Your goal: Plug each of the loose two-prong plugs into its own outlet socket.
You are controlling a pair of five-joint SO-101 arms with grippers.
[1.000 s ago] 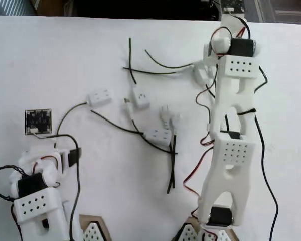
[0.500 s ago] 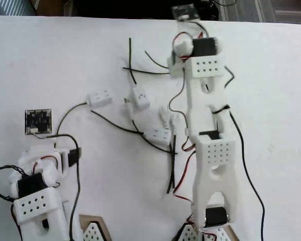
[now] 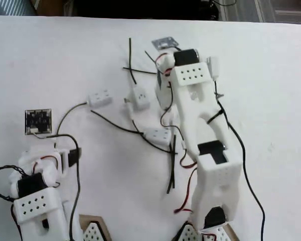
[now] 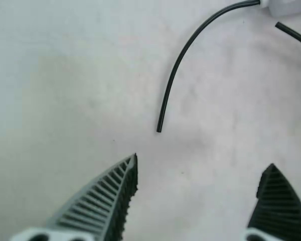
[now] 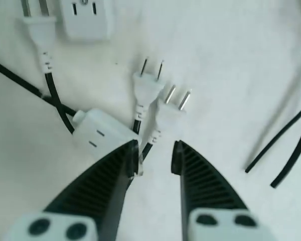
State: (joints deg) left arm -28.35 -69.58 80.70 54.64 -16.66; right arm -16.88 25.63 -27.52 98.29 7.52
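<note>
At the middle of the tabletop [image 3: 50, 55], nearer plug [image 5: 169, 113] just beyond the right gripper [image 5: 154, 146], prongs pointing away, long axis roughly in line with its narrowly parted, empty jaws. Left gripper [image 4: 202, 163] spread wide by the near left corner, probably too far off

White plugs [image 5: 147, 90], white sockets [image 5: 88, 20], black cords [image 4: 163, 108], white table [image 3: 50, 55].

White perforated arms [image 3: 218, 175], black motors [image 3: 210, 149], dark ribbed pincers [image 5: 155, 146].
</note>
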